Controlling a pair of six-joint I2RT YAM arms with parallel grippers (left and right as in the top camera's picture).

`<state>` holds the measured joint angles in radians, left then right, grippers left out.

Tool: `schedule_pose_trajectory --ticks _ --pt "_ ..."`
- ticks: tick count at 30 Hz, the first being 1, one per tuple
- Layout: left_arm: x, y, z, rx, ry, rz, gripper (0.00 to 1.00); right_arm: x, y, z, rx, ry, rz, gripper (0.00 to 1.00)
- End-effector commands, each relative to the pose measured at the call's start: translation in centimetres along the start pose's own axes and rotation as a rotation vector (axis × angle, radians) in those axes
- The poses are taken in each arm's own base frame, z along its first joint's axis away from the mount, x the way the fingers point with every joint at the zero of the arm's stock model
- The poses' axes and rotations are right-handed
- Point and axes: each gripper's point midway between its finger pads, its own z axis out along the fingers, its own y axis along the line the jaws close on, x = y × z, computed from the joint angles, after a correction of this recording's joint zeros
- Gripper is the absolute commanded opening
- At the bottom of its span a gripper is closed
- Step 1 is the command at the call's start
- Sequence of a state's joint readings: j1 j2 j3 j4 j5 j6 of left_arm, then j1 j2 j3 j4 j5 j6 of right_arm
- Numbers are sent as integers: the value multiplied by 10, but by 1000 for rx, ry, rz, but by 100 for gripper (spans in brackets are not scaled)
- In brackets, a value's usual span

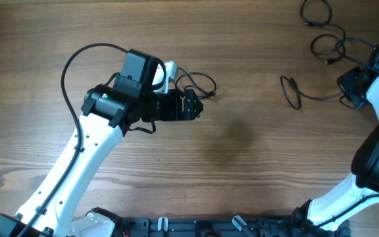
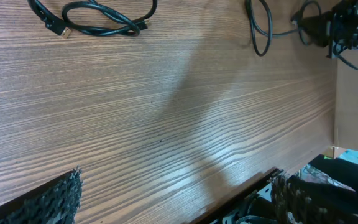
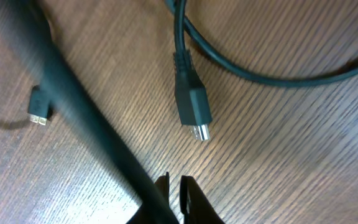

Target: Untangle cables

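Observation:
Several thin black cables lie on the wooden table. One small loop [image 1: 196,81] sits just beyond my left gripper [image 1: 195,105]; the left wrist view shows it as a looped cable [image 2: 101,22] ahead of the wide-open, empty left gripper [image 2: 179,202]. More cable loops [image 1: 334,46] and a narrow loop [image 1: 291,92] lie at the far right beside my right gripper [image 1: 346,84]. In the right wrist view a black plug with a silver tip [image 3: 191,102] lies just ahead of the right gripper [image 3: 174,186], whose jaws stand almost together with only wood in the slit. A small plug [image 3: 38,111] lies to the left.
A thick blurred dark cord [image 3: 86,106] crosses the right wrist view diagonally, close to the camera and over the left finger. Another cable coil [image 1: 314,12] lies at the table's top right. The table's front edge [image 2: 253,190] shows at the bottom of the overhead view.

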<state>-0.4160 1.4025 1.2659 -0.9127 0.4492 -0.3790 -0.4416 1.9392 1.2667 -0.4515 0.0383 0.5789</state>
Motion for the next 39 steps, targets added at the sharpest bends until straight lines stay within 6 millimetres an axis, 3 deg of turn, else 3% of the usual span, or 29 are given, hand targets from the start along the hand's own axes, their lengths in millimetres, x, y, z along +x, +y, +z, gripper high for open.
schedule_pose_trajectory --ticks 1,2,3,6,11,13,15,16,18,19,21,22,24,29,34,36,39 --pt "-2 4 0 -8 -5 -3 100 17 -6 19 7 75 18 59" --pt "-2 4 0 -8 -5 -2 100 14 -2 16 -8 68 -38 93" --pt "-2 4 0 -8 -5 -2 100 8 3 10 -23 56 -91 100" --pt "-2 4 1 -9 -4 -3 100 -15 16 -25 -52 2 -129 100" --pt "-1 11 15 -26 33 -22 100 -54 37 -122 -163 -197 -123 100" --pt "0 15 21 -34 51 -32 100 -55 36 -151 -184 -229 -117 100" --pt "0 16 23 -36 55 -35 100 -34 42 -167 -252 -153 -103 100" --pt "-1 16 22 -35 53 -34 100 -21 48 -168 -299 -91 -115 100" --pt "-2 15 23 -32 47 -30 100 27 65 -166 -429 114 -139 100" --pt "-2 15 23 -31 46 -30 100 62 77 -165 -498 217 -238 99" --pt "-2 15 23 -32 47 -30 100 90 85 -160 -525 256 -369 99" --pt "-2 15 23 -32 47 -30 100 116 91 -155 -526 275 -496 99" --pt "-2 15 23 -32 46 -30 100 140 99 -145 -497 269 -591 99" --pt "-2 15 23 -32 47 -30 100 180 111 -108 -373 153 -862 100" --pt "-2 15 23 -32 47 -30 100 198 107 -70 -259 149 -964 97" --pt "-2 15 23 -32 47 -30 100 208 98 -49 -220 199 -986 83" --pt "-2 15 23 -32 46 -29 100 211 98 -40 -211 210 -964 53"
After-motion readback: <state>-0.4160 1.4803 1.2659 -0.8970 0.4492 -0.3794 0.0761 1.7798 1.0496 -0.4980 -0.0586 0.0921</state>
